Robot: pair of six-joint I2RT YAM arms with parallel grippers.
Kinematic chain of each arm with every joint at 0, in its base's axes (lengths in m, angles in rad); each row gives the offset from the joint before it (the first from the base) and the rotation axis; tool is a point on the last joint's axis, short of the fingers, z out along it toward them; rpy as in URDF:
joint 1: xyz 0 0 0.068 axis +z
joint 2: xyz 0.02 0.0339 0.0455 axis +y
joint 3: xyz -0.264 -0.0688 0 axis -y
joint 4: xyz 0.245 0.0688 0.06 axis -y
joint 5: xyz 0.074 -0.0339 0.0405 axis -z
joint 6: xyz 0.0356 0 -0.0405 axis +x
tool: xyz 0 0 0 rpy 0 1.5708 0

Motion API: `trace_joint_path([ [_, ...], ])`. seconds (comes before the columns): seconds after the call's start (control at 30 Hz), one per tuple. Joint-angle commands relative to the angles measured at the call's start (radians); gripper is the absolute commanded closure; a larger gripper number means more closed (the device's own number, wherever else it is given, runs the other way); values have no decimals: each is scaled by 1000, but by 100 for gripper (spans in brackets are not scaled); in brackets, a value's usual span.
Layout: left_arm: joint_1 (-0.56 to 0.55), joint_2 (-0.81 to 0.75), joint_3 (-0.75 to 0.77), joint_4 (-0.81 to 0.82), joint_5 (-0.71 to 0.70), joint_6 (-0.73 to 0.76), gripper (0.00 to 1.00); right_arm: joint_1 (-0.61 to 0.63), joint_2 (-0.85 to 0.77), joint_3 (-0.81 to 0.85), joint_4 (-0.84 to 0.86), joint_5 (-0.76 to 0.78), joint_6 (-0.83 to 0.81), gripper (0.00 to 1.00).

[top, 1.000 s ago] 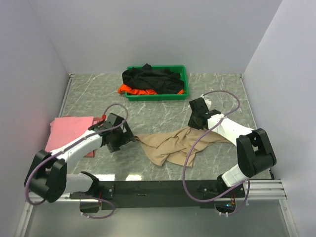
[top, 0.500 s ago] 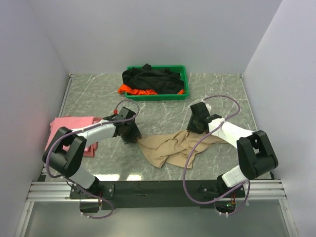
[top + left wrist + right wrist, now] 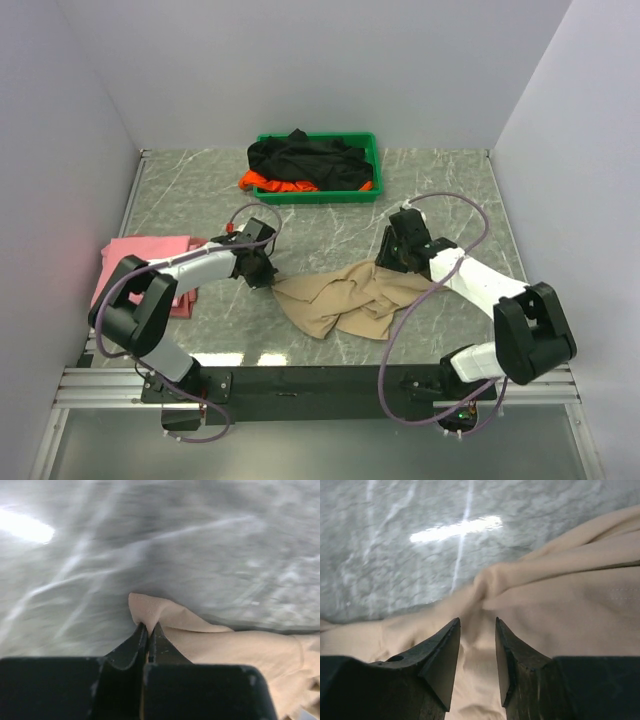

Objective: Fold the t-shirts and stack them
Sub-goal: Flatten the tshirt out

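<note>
Grey marble desk (image 3: 450, 190): spreading beige t-shirt (image 3: 345, 300) flat.
Clamping 9 o'clock corner in left jaws, with right jaws apart at 1 o'clock; next, close and pull.

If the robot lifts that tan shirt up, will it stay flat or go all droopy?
Probably droopy: the tan shirt lies in soft, crumpled folds on the table, so it should sag and dangle. It likely weighs little, since the left claw pinches just one thin corner. It probably won't slip out easily; that corner looks squeezed tight.
</note>
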Motion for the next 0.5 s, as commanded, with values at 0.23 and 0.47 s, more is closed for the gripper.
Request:
trace_joint_path([
  [0.23, 4, -131, 3, -160, -191, -6, 99, 195, -79, 11, -132, 198, -92, 57],
  [0.47, 5, -111, 0, -151, -170, -6, 99, 266, 76, 126, -173, 291, -109, 56],
])
